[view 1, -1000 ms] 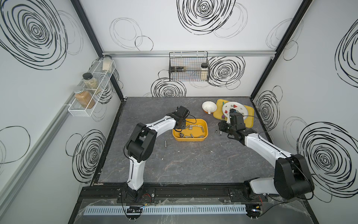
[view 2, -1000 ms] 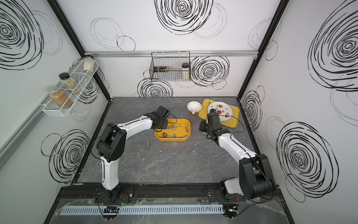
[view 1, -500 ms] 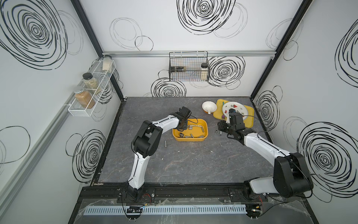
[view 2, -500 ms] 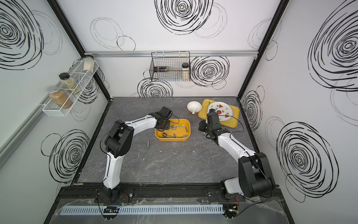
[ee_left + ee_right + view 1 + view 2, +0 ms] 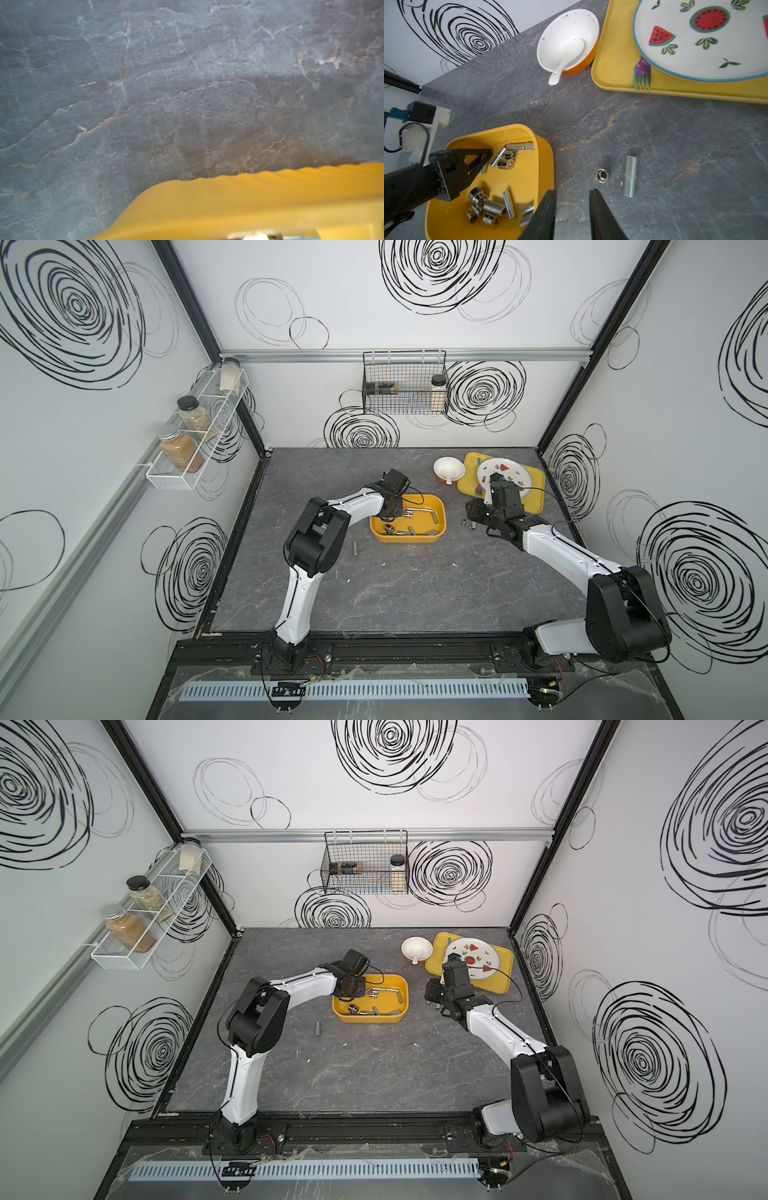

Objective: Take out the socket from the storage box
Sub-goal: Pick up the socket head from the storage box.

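The storage box is a deep yellow-orange tub mid-table, with several silver sockets lying inside. My left gripper reaches down into the box's left end. In the right wrist view its black fingers show side-on, their tips over an upright socket, and the gap between them is hidden. The left wrist view shows only the box's blurred wall and table. My right gripper hovers just right of the box, slightly open and holding nothing.
Two sockets, one short and one long, lie on the table ahead of the right gripper, and another lies left of the box. A bowl with a spoon and a flat yellow tray with a plate and fork sit at the back right.
The left arm has swung its elbow in toward the box and pushed its gripper down into the box's left end. The right arm has stayed still.
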{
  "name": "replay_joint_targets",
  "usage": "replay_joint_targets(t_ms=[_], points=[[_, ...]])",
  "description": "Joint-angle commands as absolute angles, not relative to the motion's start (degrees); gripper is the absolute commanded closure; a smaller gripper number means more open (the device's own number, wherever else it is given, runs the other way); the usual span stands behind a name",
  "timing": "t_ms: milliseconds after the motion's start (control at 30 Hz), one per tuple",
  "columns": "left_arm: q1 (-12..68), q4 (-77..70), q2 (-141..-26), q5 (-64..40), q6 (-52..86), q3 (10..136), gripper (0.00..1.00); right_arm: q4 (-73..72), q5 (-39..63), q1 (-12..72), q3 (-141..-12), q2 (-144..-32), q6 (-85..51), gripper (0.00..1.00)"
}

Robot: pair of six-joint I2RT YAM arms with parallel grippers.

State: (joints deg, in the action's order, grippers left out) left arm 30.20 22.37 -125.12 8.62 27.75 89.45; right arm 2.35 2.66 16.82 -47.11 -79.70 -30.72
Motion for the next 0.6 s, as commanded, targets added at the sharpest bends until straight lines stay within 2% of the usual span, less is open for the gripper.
replay_joint_targets(t_ms=[0,267,567], points=[[30.25,25.21,-126.17,7.44,28.83,87.44,0.78,1.66,2.61,17.23,-46.85,-80.59,-31.03,0.68],[32.63,26.2,-120.9,10.67,28.11,90.16,0.84,1.98,2.52,17.23,-47.29,-81.25,-30.68,0.68],[33.39,27.26,-112.19,11.15,29.2,87.81,0.85,1.95,2.19,17.27,-47.39,-81.66,-30.59,0.68]])
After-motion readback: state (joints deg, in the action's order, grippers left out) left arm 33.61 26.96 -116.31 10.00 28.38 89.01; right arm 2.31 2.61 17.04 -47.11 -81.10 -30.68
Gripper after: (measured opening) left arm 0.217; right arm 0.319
